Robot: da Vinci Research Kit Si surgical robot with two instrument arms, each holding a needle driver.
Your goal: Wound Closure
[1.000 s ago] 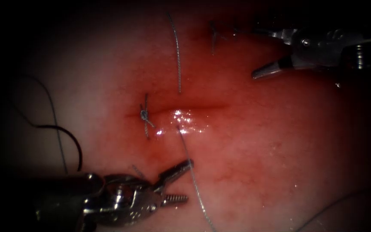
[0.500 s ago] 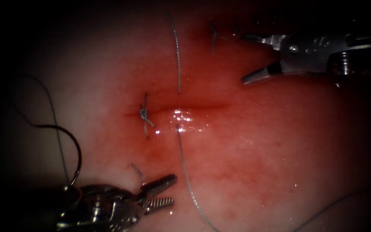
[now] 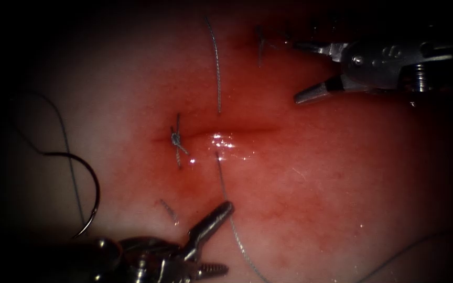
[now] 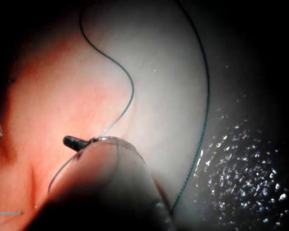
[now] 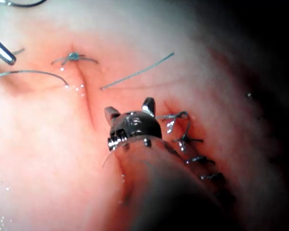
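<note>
1. Endoscope view: the left tool (image 3: 217, 237) sits low, below the cut (image 3: 221, 132), jaws parted and grasping nothing; its upper jaw reaches up just beside the thread (image 3: 230, 209) that comes out of the tissue (image 3: 315, 183) just below the cut and trails off downward. The right tool (image 3: 306, 71) hangs above and right of the cut, jaws spread wide and empty. The needle (image 3: 91, 188) lies loose on the pale tissue well left of the cut, its curve free and not in the tissue. One finished knot (image 3: 176, 139) ties the cut's left end; beside it a second pass of thread crosses, one strand standing above the cut, the other below, not yet tied by the look of it. The rest of the cut to the right lies bare and glistening. A cut end of thread (image 3: 169, 209) rests near the left tool.

2. Left wrist view: the left tool's dark jaw tip (image 4: 74, 142) pokes out over pink tissue with thread (image 4: 120, 72) curling close by it. I can't tell the jaws' state from here.

3. Right wrist view: the right tool (image 5: 130, 109) shows both jaw tips apart, nothing between them. The knot (image 5: 73, 56) sits at the cut's far end, and dark stitches (image 5: 195, 149) run beside the shaft.
</note>
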